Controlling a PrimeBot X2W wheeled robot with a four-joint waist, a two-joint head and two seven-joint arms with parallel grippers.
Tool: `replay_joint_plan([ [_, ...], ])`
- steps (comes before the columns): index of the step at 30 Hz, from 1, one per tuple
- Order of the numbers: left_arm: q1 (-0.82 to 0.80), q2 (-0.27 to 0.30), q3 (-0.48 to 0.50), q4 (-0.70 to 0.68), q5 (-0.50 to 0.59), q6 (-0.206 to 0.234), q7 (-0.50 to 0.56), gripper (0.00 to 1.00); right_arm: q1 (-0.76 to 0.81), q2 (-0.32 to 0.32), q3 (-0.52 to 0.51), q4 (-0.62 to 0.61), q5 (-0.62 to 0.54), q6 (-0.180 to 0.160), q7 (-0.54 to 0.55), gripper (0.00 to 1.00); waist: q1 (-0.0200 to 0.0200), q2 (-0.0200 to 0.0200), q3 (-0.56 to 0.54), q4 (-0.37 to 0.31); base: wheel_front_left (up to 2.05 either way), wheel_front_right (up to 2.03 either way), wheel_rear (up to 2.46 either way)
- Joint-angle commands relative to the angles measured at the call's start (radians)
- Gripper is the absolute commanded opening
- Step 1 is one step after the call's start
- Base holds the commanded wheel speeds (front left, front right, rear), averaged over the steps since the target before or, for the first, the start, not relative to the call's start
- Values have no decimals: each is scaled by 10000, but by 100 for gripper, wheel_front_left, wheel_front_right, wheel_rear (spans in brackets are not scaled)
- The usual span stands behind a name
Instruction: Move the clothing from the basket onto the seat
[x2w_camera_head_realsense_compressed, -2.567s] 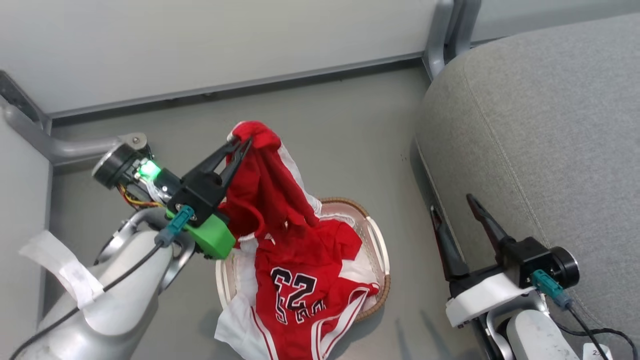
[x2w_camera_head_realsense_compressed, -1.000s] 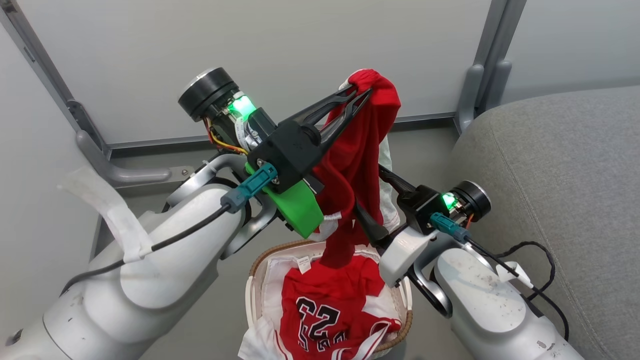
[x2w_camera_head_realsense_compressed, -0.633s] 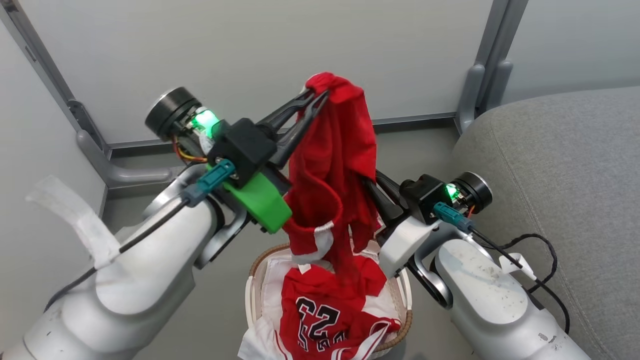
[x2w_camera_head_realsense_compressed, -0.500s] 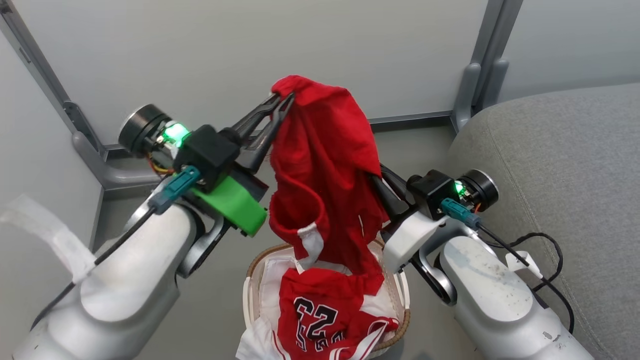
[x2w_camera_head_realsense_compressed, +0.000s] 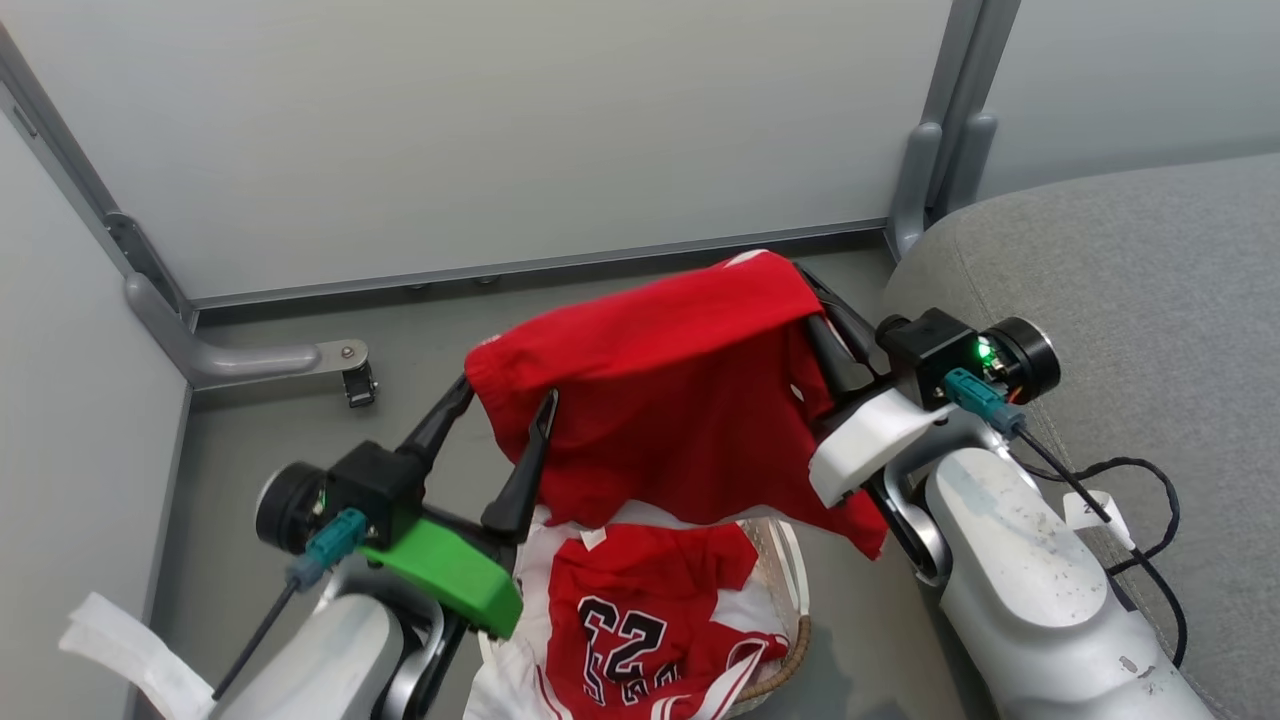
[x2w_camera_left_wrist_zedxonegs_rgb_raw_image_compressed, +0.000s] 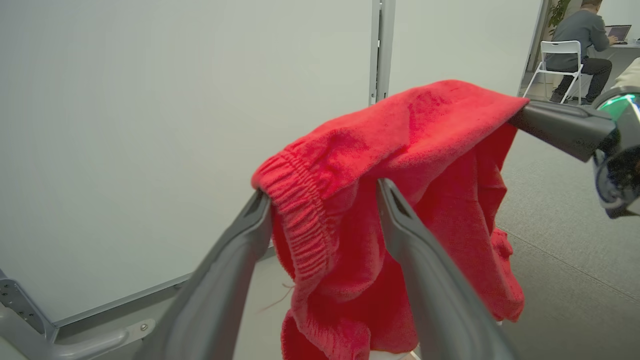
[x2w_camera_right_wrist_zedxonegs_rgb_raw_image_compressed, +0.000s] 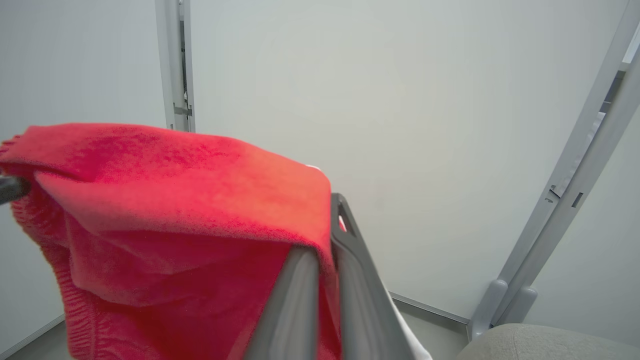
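The red shorts (x2w_camera_head_realsense_compressed: 680, 400) hang spread out above the basket (x2w_camera_head_realsense_compressed: 795, 640). My right gripper (x2w_camera_head_realsense_compressed: 812, 290) is shut on their right corner; in the right wrist view its fingers (x2w_camera_right_wrist_zedxonegs_rgb_raw_image_compressed: 327, 235) pinch the fabric. At the lower left my left gripper (x2w_camera_head_realsense_compressed: 508, 392) stands open. The elastic waistband droops between its fingers (x2w_camera_left_wrist_zedxonegs_rgb_raw_image_compressed: 322, 195) and rests on their tips. The red jersey (x2w_camera_head_realsense_compressed: 625, 625) with black numerals lies in the basket on the white liner. The grey seat (x2w_camera_head_realsense_compressed: 1130, 280) is at the right.
Pale wall panels with grey metal posts (x2w_camera_head_realsense_compressed: 925, 170) close off the back and left. A floor bracket with a caster (x2w_camera_head_realsense_compressed: 345, 365) sits at the back left. A black cable (x2w_camera_head_realsense_compressed: 1140, 480) trails from my right arm. Far off, a person sits on a white chair (x2w_camera_left_wrist_zedxonegs_rgb_raw_image_compressed: 562, 55).
My right gripper has shut on the shorts and drawn them right. My left gripper has opened and moved to the lower left. The shorts now hang spread wide instead of bunched.
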Motion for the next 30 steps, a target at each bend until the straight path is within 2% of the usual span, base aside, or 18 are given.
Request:
replay_joint_plan([
  [1,356,-72,77,77,-72,-3,-69,100,138,-52,-163,-85,-141,-5,-21,0,0,0,30,-67,0,0,0],
  [8,1485,-514,358,234,316,-302,-85,100,241,-49,-915,-232,-636,-6,-21,0,0,0,128,-319,0,0,0],
  [18,1816,-1113,702,372,1324,-777,-80,100,560,-45,-2320,-375,-1439,-6,-21,0,0,0,268,-848,0,0,0],
  [30,1395,-1360,956,518,2133,-1065,-82,100,388,-45,-2542,-925,-1660,-10,-23,0,0,0,1103,-2637,0,0,0],
])
